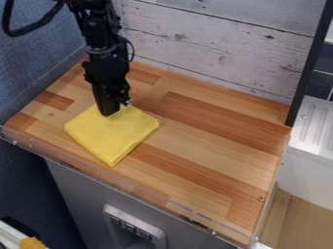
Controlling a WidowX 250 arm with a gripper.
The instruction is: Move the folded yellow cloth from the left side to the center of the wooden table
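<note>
Camera view. Clock directions taken from the view's centre, 12 at the top edge.

Arm: black, enters at 11 o'clock, hangs down over the wooden counter (pixel 214 168). A black cable (pixel 29 33) loops out beside it.

Gripper (pixel 109 113): between 9 and 10 o'clock, pointing down, tip at the upper part of the yellow cloth (pixel 114 137). It appears to touch the fabric; open, closed or gripping, cannot tell.

Cloth: at 9 o'clock on the counter, lying flat, apparently folded into a rough square. Its corners point to about 12, 3, 6 and 9 o'clock of its own outline.

Surroundings: whitewashed plank wall (pixel 214 46) behind the counter, 12 to 2 o'clock; dark post (pixel 308 63) at 2; white ridged surface (pixel 319 124) at 3; blue wall (pixel 36 65) at 10. Grey cabinet front (pixel 75 194) below the counter, with a button panel (pixel 133 226) at 7.
</note>
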